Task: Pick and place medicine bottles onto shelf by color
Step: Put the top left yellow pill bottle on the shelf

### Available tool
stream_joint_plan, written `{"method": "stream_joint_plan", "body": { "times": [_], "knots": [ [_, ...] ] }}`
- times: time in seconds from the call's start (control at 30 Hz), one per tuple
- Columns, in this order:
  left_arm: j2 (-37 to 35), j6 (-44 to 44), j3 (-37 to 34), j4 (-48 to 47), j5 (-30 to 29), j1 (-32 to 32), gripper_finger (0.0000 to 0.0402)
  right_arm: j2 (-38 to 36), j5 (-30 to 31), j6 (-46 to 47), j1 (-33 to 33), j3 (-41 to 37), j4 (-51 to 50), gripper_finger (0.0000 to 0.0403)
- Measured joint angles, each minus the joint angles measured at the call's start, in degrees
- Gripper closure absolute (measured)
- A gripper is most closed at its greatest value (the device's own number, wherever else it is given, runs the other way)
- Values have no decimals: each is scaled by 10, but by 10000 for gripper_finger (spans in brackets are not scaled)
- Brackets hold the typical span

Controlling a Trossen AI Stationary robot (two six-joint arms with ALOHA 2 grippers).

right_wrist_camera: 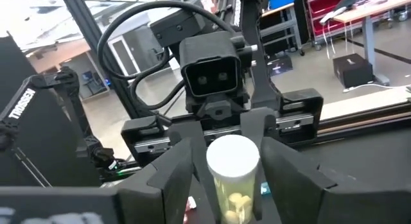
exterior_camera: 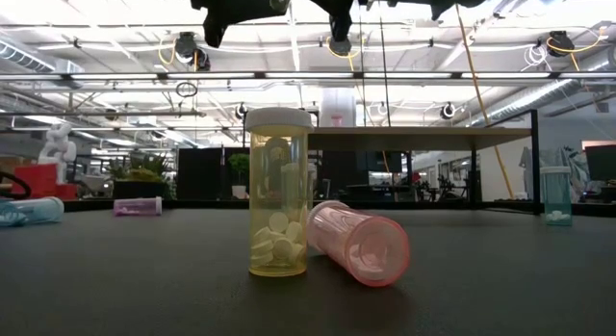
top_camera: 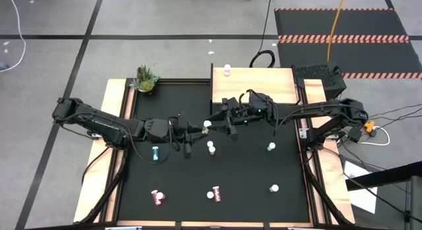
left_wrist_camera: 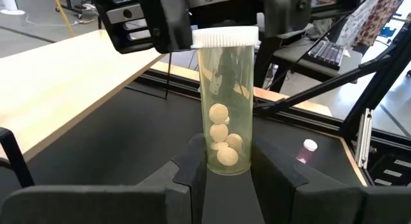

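Your left claw [left_wrist_camera: 228, 176] grips the yellow bottle [left_wrist_camera: 225, 108] at its base, lifted over the surface [top_camera: 250, 174]. Your right claw [right_wrist_camera: 225, 163] stands half open around its white cap [right_wrist_camera: 232, 156].

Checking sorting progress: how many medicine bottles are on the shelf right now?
1. A pink bottle stands at the shelf's far edge. The right gripper covers part of its front edge, so another may be hidden. The left gripper holds a yellow bottle over the table.

Open-plan workshop: hazard-striped floor [top_camera: 343, 39], benches.
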Motion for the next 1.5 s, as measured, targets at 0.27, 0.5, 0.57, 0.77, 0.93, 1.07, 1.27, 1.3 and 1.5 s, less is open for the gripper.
{"method": "stream_joint_plan", "body": {
  "times": [0.27,0.5,0.57,0.77,0.93,1.07,1.27,1.3,1.5],
  "knots": [
    [0,-4,0,0,0,0,298,0,0,-10,0,0,-5,219],
    [0,-17,0,0,0,0,298,0,0,-11,-2,0,-9,245],
    [0,-18,0,0,0,0,298,0,0,-11,-3,0,-9,254],
    [0,-21,0,0,0,0,298,0,1,-11,-3,0,-9,276],
    [0,-21,0,0,2,0,298,0,1,-15,-3,0,-8,274],
    [0,-16,0,1,15,0,298,0,1,-15,-3,0,-6,256],
    [0,-10,0,3,16,0,298,0,1,-15,-3,0,-5,238],
    [0,-8,0,3,16,0,298,0,1,-15,-3,0,-4,237],
    [0,-11,0,17,17,5,298,0,1,-13,-3,0,-4,237]
  ]
}}
